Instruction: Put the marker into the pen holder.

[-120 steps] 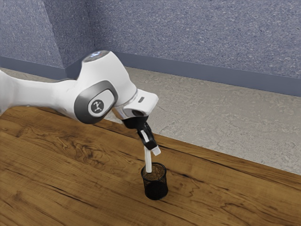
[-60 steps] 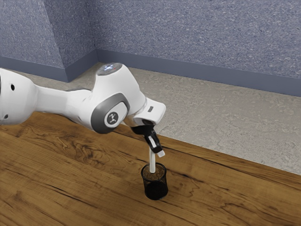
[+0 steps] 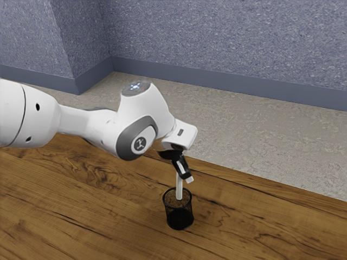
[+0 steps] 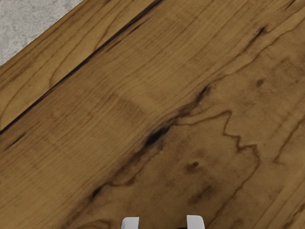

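Exterior view: gripper (image 3: 186,174) clasps the upright marker (image 3: 179,187) at the pen holder's (image 3: 179,217) mouth; wrist view adds both fingertips (image 4: 195,223), modestly parted.

Looks out on a speckled blue-grey wall (image 3: 227,43), with a section jutting forward toward the exterior view's left, and a smooth blue-grey baseboard (image 3: 217,81) along the foot — then drops to a mottled, pale grey floor (image 3: 260,135). Has a brown wooden tabletop (image 3: 70,216) in the foreground, full of dark, wavy grain — and shows, in the wrist view, a dark seam (image 4: 73,70) near the tabletop's edge.
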